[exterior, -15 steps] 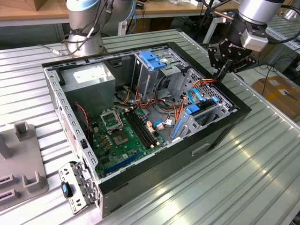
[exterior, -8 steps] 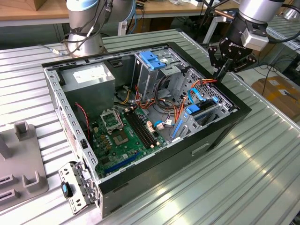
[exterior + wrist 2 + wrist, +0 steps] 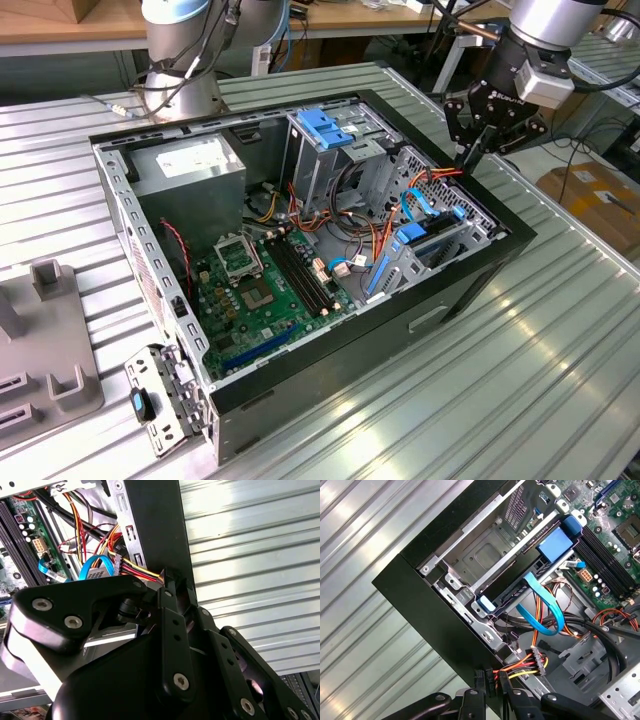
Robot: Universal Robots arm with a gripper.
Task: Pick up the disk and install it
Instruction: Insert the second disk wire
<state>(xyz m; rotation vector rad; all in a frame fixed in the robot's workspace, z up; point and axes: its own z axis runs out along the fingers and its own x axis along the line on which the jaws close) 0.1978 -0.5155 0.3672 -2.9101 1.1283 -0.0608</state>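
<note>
The disk (image 3: 436,238) lies in the drive bay at the case's front corner, on the exterior view's right: a dark flat slab with a bright blue carrier frame. The first wrist view shows the disk (image 3: 510,592) seated lengthwise between the bay rails, with blue tabs at both ends. My gripper (image 3: 470,155) hangs over the case's rim, further back along that wall than the disk and apart from it. It is shut on the end of a red-yellow power cable. In both wrist views the gripper (image 3: 491,682) (image 3: 176,587) sits at the black case wall beside a red-yellow power plug (image 3: 532,662).
The open computer case (image 3: 470,290) lies on a ribbed metal table (image 3: 540,380). Inside are the motherboard (image 3: 260,290), a power supply (image 3: 190,165), a tall grey cage with a blue latch (image 3: 325,128) and loose blue and orange cables. A grey fixture (image 3: 40,340) stands at the exterior view's left.
</note>
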